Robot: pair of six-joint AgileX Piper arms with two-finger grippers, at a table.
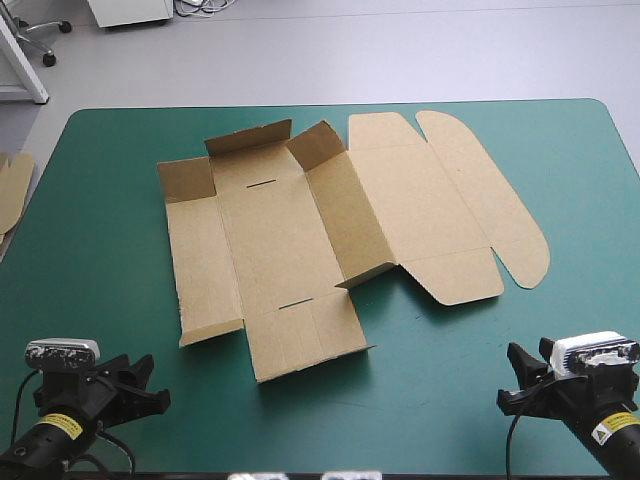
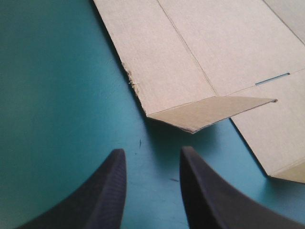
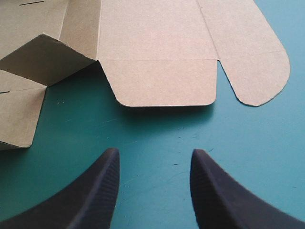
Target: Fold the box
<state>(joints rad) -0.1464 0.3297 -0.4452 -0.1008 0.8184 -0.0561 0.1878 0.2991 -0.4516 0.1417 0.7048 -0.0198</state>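
Bare teal-green cover (image 1: 430,385) ahead of left end effector (image 2: 152,149) and right end effector (image 3: 155,150); box (image 1: 270,230) walls obstruct mid-table.

Brown box (image 1: 270,230), teal-green cover (image 1: 100,300)

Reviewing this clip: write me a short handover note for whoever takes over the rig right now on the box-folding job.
Left gripper: open, empty, over bare cover just short of the sheet's near-left corner.
Right gripper: open, empty, short of the lid's end flap.
Brown cut cardboard box: mid-table on the teal-green cover, mostly flat; its lid panel lies flat to the right.
Done: only the far end flap, the long wall beside the lid and the small corner flaps stand partly raised; nothing looks tucked.
Left: raise the walls and tuck them.
Spare brown board at the table's left edge.
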